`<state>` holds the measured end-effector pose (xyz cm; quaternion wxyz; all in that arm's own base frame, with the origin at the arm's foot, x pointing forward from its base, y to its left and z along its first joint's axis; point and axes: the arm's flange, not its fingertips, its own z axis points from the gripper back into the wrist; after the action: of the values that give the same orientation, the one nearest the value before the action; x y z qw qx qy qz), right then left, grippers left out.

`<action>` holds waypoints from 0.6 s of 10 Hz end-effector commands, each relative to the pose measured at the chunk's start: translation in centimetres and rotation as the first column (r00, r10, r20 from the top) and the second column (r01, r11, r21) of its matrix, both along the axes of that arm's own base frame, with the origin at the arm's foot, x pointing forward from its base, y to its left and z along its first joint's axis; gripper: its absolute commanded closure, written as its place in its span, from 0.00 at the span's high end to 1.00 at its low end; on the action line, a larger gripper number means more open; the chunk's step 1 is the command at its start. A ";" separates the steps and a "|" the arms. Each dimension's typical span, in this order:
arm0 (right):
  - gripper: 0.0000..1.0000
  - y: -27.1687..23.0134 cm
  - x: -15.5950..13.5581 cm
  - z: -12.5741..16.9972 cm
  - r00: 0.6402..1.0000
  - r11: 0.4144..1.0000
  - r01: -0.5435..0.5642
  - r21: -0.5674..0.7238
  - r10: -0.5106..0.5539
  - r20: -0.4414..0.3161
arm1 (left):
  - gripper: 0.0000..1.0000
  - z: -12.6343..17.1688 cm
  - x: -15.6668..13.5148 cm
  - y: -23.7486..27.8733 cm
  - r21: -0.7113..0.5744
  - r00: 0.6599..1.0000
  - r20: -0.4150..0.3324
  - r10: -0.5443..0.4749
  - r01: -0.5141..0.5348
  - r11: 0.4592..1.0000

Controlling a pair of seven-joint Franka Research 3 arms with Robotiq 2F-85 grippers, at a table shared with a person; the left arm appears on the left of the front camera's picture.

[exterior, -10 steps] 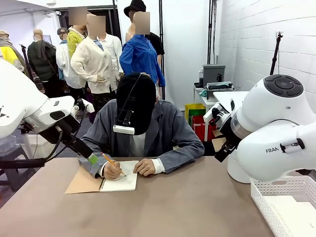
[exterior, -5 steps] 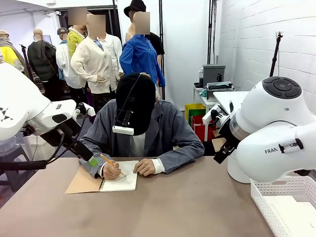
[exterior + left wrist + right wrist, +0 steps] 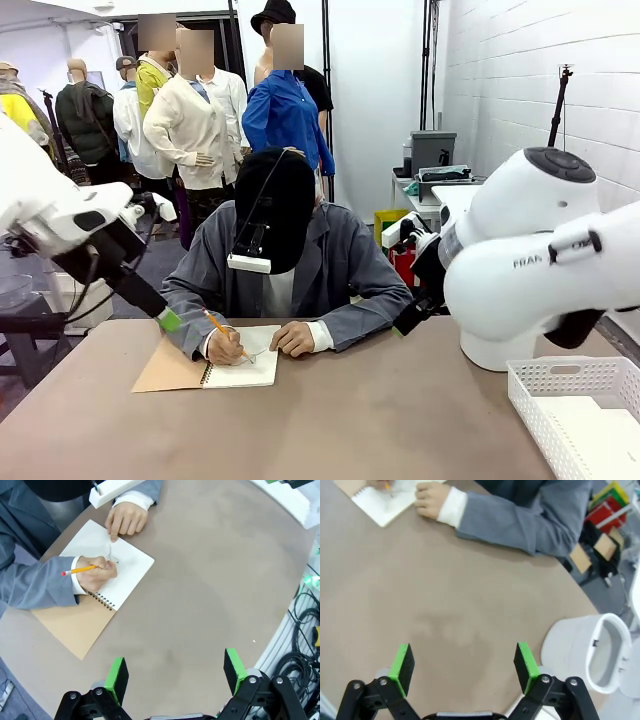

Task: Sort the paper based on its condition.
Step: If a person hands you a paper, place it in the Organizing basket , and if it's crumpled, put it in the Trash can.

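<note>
Brown tabletop [image 3: 210, 580] open beneath left fingers [image 3: 117, 677], right fingers [image 3: 402, 667], both spread wide, notebook [image 3: 134, 564] at far edge

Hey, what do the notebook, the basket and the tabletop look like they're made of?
Notebook: matte white paper pages, brown card-like cover, dark wire spiral. Basket: probably white plastic, walls a moulded grid of holes. Tabletop: smooth matte grey-brown, likely laminate; no grain shows.
</note>
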<state>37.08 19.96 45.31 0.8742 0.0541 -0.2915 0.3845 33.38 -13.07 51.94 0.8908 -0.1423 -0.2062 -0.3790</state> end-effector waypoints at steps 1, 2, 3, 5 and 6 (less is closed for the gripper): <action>1.00 -1.2 0.1 2.3 0.997 0.998 -0.064 0.029 0.065 -0.050 | 1.00 1.8 -1.2 1.4 -0.058 0.997 -0.012 -0.081 0.080 0.995; 1.00 -0.9 -0.2 3.5 0.995 0.996 -0.086 0.028 0.088 -0.052 | 1.00 2.9 -1.7 2.1 -0.067 0.993 -0.028 -0.112 0.110 0.992; 1.00 -0.4 -0.6 5.0 0.994 0.994 -0.105 0.007 0.105 -0.029 | 1.00 4.1 -1.6 3.1 -0.061 0.991 -0.044 -0.126 0.123 0.991; 1.00 0.6 -1.8 8.3 0.986 0.986 -0.164 0.010 0.165 -0.010 | 1.00 6.1 -1.2 4.4 -0.034 0.993 0.007 -0.120 0.120 0.992; 1.00 0.8 -2.1 9.8 0.979 0.979 -0.202 0.037 0.203 -0.016 | 1.00 7.3 -0.9 5.1 -0.016 0.993 0.049 -0.104 0.105 0.994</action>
<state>34.90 20.94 54.38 0.8444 0.0795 -0.2877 0.4449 31.69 -8.87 58.58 0.8678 -0.1673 -0.2120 -0.4171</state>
